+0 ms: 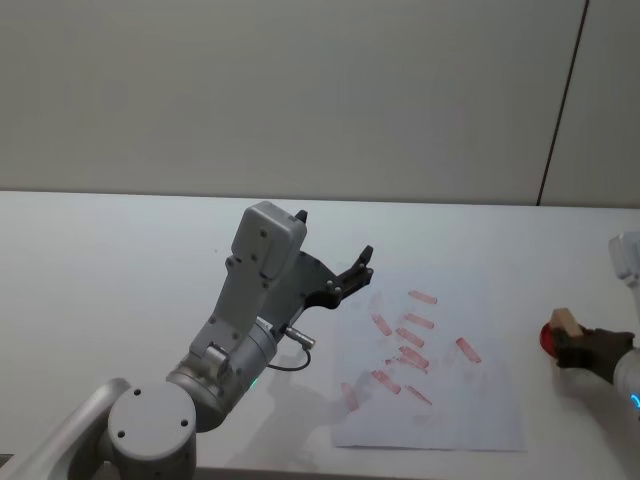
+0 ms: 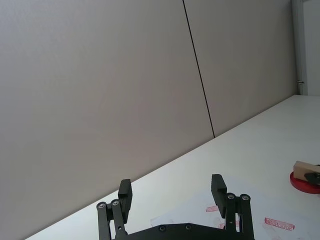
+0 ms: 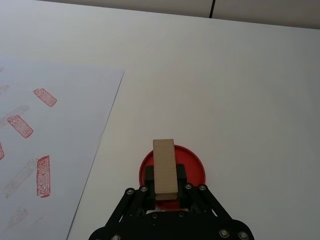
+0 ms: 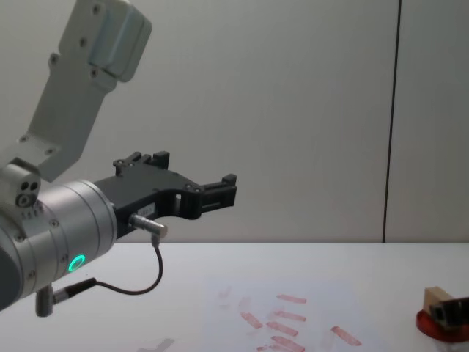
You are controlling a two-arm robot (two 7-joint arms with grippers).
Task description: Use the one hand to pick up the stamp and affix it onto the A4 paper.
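A flat round red ink pad (image 3: 196,169) lies on the white table (image 1: 120,260), just beside the right edge of the A4 paper (image 1: 460,400) and apart from it. The stamp (image 3: 165,167) stands over the middle of the pad: a small oblong block of plain light tan wood with square edges and a smooth matt face. The right gripper (image 3: 165,183) has it pinched at its lower half, one slim black finger on each long side. From the chest view the block (image 4: 437,296) sticks up above the fingers with the red disc (image 4: 432,326) right under them; whether its underside touches the ink cannot be told.

The sheet is flat, thin and white, and it bears a scatter of short red-pink oblong stamp marks (image 3: 43,169), some crisp and some faint.

The left gripper (image 2: 172,192) hangs high above the table at the paper's left side on its raised silver-white arm. Its two black fingers are spread wide with nothing between them, and a thin black cable (image 4: 139,282) loops under the wrist
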